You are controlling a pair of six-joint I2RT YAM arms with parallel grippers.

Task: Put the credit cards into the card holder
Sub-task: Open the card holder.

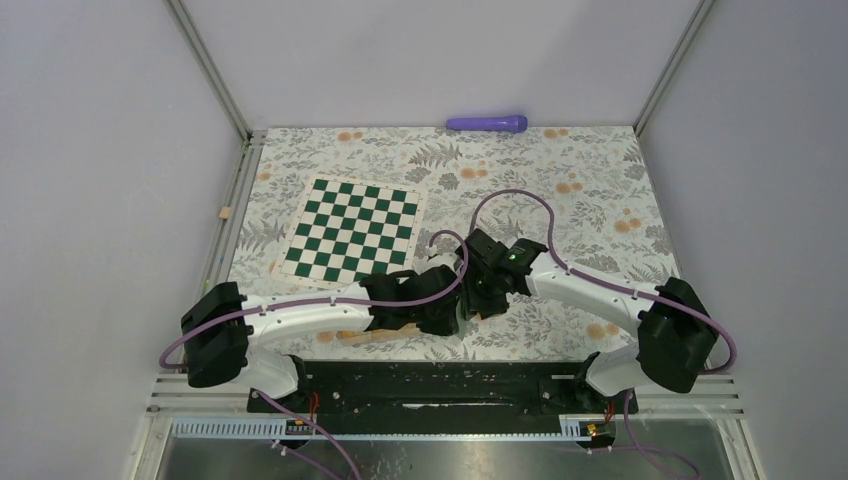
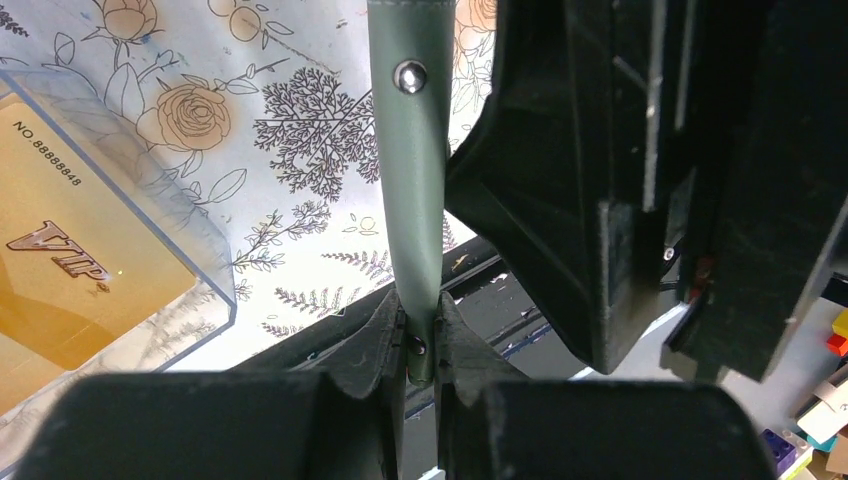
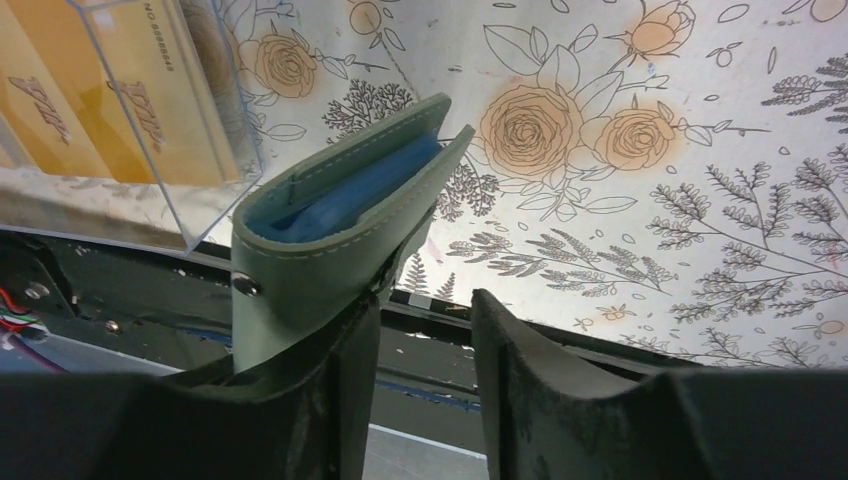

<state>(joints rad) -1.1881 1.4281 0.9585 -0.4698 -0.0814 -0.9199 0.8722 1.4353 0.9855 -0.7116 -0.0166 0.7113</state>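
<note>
My left gripper (image 2: 420, 310) is shut on the lower edge of the sage-green card holder (image 2: 412, 180) and holds it upright above the table, its snap button facing the camera. In the right wrist view the card holder (image 3: 330, 250) gapes slightly and shows its blue inside. It rests against the outer side of my right gripper's left finger. My right gripper (image 3: 425, 300) is open with nothing between its jaws. Orange-yellow credit cards (image 2: 70, 270) (image 3: 150, 110) lie inside a clear plastic box (image 2: 190, 230) beside the holder. In the top view both grippers (image 1: 455, 310) (image 1: 480, 295) meet near the table's front edge.
A green-and-white chessboard mat (image 1: 352, 230) lies at the left middle of the floral table. A purple object (image 1: 487, 123) lies at the back edge. The black base rail (image 1: 430, 380) runs along the front, just below the grippers.
</note>
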